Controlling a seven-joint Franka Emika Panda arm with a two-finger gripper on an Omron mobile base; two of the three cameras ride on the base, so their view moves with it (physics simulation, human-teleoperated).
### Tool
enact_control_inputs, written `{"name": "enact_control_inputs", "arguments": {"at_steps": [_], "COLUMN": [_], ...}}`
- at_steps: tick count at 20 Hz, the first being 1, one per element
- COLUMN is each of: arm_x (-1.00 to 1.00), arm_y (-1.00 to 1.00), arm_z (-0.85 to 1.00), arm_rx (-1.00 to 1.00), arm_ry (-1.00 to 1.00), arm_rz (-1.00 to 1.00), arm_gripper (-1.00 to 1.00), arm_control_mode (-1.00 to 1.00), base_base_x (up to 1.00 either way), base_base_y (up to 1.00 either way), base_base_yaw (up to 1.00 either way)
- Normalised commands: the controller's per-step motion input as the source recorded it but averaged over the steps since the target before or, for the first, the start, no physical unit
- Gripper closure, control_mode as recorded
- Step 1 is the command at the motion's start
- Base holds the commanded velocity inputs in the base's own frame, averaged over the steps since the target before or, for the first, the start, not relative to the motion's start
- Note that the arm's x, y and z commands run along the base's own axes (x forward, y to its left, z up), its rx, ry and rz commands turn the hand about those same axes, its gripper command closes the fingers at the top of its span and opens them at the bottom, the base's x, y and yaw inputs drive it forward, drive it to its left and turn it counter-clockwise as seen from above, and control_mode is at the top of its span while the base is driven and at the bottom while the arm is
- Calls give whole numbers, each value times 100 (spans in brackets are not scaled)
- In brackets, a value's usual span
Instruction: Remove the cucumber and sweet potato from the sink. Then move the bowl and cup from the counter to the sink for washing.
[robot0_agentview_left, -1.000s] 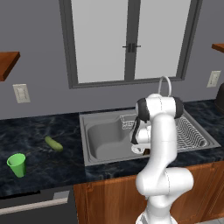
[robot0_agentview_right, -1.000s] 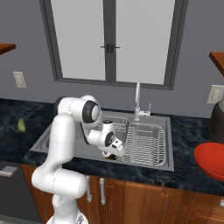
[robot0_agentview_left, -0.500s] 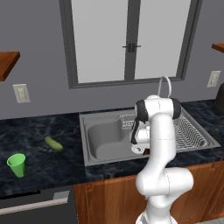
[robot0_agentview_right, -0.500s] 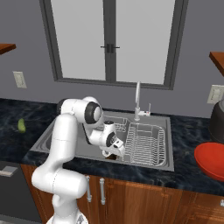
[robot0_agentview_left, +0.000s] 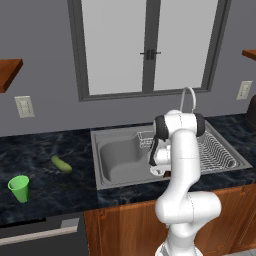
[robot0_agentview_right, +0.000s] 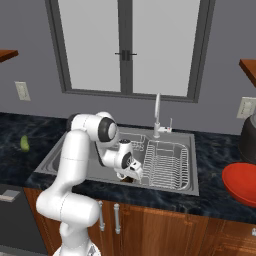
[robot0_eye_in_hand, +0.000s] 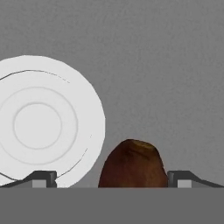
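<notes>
1. The gripper (robot0_eye_in_hand: 112, 179) is lowered into the sink (robot0_agentview_left: 120, 155); fingers (robot0_eye_in_hand: 41, 178) spread either side of the sweet potato (robot0_eye_in_hand: 133, 164), beside the white drain (robot0_eye_in_hand: 43, 124).
2. Cucumber (robot0_agentview_left: 61, 164) and green cup (robot0_agentview_left: 19, 188) rest on the left desk (robot0_agentview_left: 45, 185).
3. Red bowl (robot0_agentview_right: 241, 183) rests on the right desk.

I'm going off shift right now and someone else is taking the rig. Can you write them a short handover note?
Pincer: down in the sink, open, one fingertip on either side of the sweet potato, which lies beside the white drain; not yet gripped.
Done: cucumber lies on the counter, left of the sink.
Left: lift the sweet potato out; then move the cup, on the counter's left part, and the bowl, on the counter right of the sink, into the sink.
</notes>
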Motion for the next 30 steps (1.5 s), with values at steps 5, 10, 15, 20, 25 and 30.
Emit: {"name": "enact_control_inputs", "arguments": {"at_steps": [5,10,15,20,25,30], "arm_x": [8,10,7,3,0,0], "arm_y": [0,0,0,0,0,1], "arm_z": [-10,-11,-13,-8,9,22], "arm_rx": [0,0,0,0,0,0], "arm_ry": [0,0,0,0,0,4], "arm_rz": [0,0,0,0,0,0], "arm_gripper": [-100,100,100,100,100,100], "arm_control_mode": [-100,-100,-100,-100,-100,-100], "base_base_x": [0,0,0,0,0,0], "base_base_y": [0,0,0,0,0,0], "base_base_yaw": [0,0,0,0,0,0]}}
